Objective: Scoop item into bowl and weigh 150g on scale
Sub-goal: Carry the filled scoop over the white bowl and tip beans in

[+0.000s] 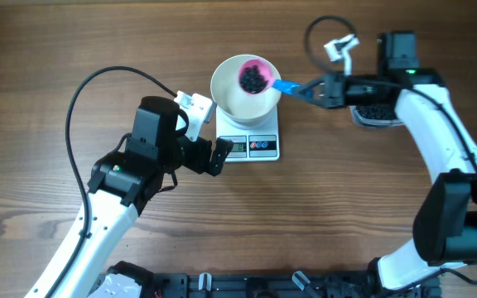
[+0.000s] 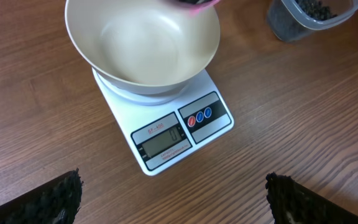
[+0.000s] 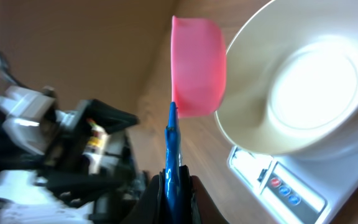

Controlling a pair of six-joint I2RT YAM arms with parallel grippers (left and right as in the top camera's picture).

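**SCOOP LOADED ABOVE BOWL**

Overhead: You see the bowl [image 1: 232, 93] seated on the scale [image 1: 253, 146]. The scoop [image 1: 253, 78], filled with beans [image 1: 254, 80], hangs above the bowl's right half. The right gripper [image 1: 311, 89] is clamped on the handle [image 1: 289, 84]. The left gripper [image 1: 212, 156] sits just left of the scale. A container [image 1: 377, 114] of beans lies further right.

Left wrist: The fingers [image 2: 53, 199] stand wide apart, holding nothing, with the scale ahead of them.

Right wrist: The jaws pinch the handle, and the scoop sits at the bowl's rim.

Wooden table [image 1: 48, 50]: scale [image 1: 259, 147], bean container [image 1: 378, 114].
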